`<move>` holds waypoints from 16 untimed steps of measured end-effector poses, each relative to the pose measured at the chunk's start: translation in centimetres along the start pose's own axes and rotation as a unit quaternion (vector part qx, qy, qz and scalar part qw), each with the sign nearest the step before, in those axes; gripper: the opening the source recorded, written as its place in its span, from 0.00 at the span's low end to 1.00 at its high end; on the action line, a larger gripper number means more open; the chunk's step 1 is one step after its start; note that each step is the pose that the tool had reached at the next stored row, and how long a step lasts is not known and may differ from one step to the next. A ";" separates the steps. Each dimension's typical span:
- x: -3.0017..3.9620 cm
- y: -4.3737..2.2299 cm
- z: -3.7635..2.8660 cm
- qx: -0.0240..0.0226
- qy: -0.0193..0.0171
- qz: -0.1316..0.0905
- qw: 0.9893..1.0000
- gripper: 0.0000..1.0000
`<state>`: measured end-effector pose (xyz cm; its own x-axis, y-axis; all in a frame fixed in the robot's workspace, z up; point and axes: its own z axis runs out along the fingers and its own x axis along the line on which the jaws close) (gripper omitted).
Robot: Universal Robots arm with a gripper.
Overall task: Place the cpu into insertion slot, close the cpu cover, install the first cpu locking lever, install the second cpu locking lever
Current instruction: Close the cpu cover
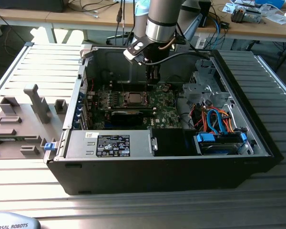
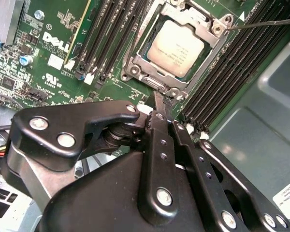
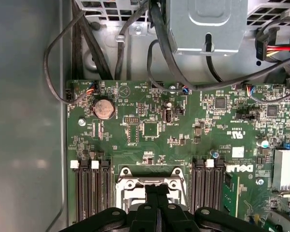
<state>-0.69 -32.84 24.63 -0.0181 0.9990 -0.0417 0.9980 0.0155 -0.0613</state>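
Levers look like the step in hand, I judge: the cpu [image 2: 176,48] lies flat, face up, framed by the cover [image 2: 135,67] on the green board [image 3: 183,121]. My end effector [image 2: 160,107] is closed on nothing, its tip just beside the cover's edge. I'd push slowly and straight, keeping the tip off the chip. Being square, the cpu has no real long axis; its sides run parallel to the black memory slots [image 2: 111,34].
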 end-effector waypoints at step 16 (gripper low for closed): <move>0.02 -0.87 0.17 0.000 0.000 0.000 1.000 0.11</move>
<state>-1.58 -32.84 24.51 -0.0180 0.9990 -0.0417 0.9980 0.0154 -0.0613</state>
